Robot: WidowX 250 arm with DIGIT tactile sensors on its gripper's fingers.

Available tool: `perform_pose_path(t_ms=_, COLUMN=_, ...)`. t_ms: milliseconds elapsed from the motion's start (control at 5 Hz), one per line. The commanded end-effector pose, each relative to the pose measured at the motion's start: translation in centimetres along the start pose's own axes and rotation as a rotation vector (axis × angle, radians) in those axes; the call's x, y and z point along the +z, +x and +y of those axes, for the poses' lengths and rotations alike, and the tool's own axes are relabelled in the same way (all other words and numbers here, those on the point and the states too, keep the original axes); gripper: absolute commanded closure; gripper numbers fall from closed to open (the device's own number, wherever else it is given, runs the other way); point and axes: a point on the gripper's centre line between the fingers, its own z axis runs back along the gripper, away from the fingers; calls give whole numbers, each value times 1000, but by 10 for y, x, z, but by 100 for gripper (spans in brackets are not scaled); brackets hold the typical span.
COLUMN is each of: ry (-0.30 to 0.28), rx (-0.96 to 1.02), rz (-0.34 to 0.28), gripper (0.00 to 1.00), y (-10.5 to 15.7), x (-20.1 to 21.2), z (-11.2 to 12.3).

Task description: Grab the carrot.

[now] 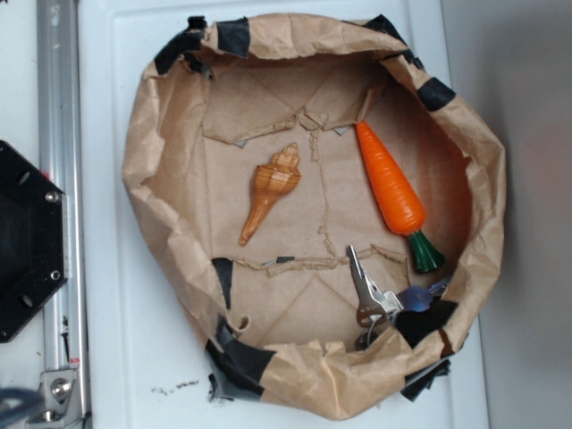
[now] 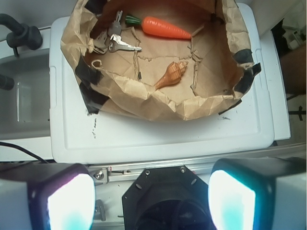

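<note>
The carrot (image 1: pixel 391 185) is bright orange with a dark-green stem and lies on the floor of a brown paper nest (image 1: pixel 170 241), right of centre, stem toward the near rim. It also shows in the wrist view (image 2: pixel 165 28) at the far side of the nest. My gripper (image 2: pixel 151 201) is open and empty, its two glowing pads (image 2: pixel 69 203) wide apart. It hangs above the robot's black base, well short of the nest and far from the carrot. The gripper does not show in the exterior view.
A tan striped seashell (image 1: pixel 270 189) lies left of the carrot. A bunch of keys (image 1: pixel 375 299) lies just below the carrot's stem. The nest has raised crumpled walls patched with black tape and sits on a white lid (image 1: pixel 107 179). A metal rail (image 1: pixel 58 134) and black base (image 1: pixel 27 241) stand left.
</note>
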Motion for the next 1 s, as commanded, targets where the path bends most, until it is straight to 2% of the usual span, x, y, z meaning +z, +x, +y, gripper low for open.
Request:
perform_pose_path(t_ms=0, ry=65, rx=-192, rz=-260, gripper=0, y=96, x=-71, z=21)
perform_pose_path(t_ms=200, ry=62, rx=-216, rz=-251, gripper=0, y=136, x=-104, z=29)
perform_pose_path(t_ms=400, ry=91, rx=-281, rz=-205, gripper=0, y=158, x=-142, z=33)
perform_pose_path(t_ms=600, ry=101, rx=-419, rz=-197, gripper=0, y=156, x=-159, z=15)
perform_pose_path(t_ms=800, ry=100, rx=-519, rz=-196, gripper=0, y=152, x=-166, z=6)
